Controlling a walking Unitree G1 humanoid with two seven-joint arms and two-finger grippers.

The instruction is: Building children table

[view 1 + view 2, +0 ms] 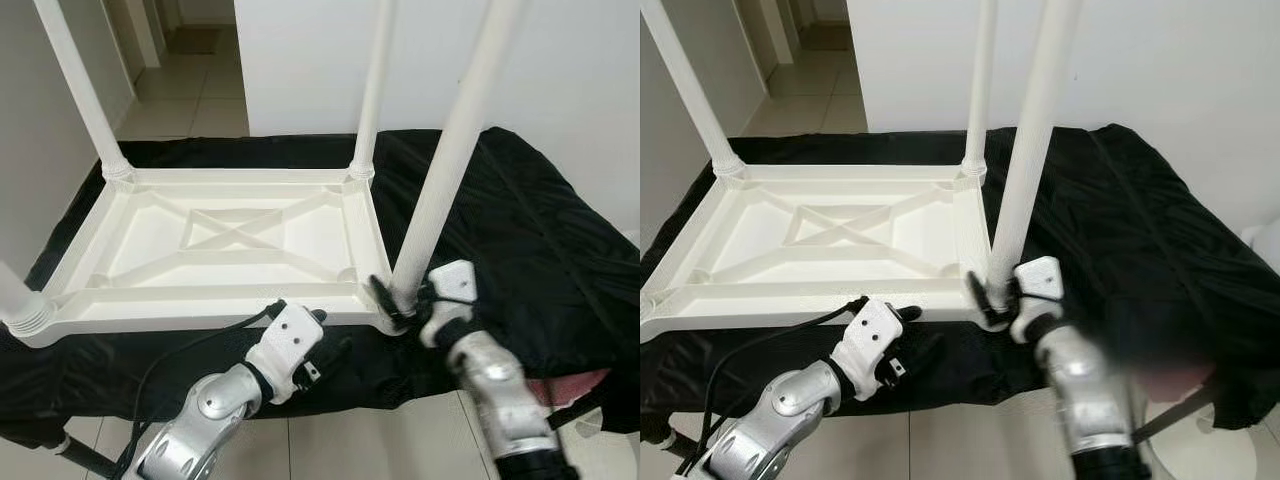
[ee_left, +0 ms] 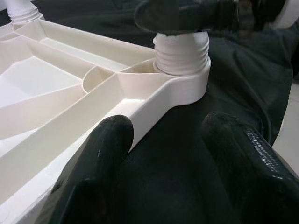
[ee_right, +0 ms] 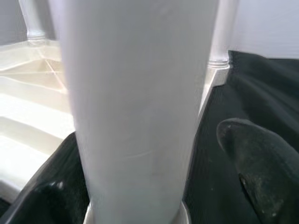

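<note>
An upturned white table top (image 1: 215, 240) is laid on a black cloth (image 1: 520, 220), its legs pointing up. The near-right leg (image 1: 440, 170) is straddled at its base by the right gripper (image 1: 402, 300), fingers apart around it. The left gripper (image 1: 325, 345) is held open just beside the top's near edge, over the cloth.

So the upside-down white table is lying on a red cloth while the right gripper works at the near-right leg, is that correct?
Not quite: the cloth is black, as the left eye view shows. The upside-down white table does lie on it, with the right gripper at the near-right leg.
</note>
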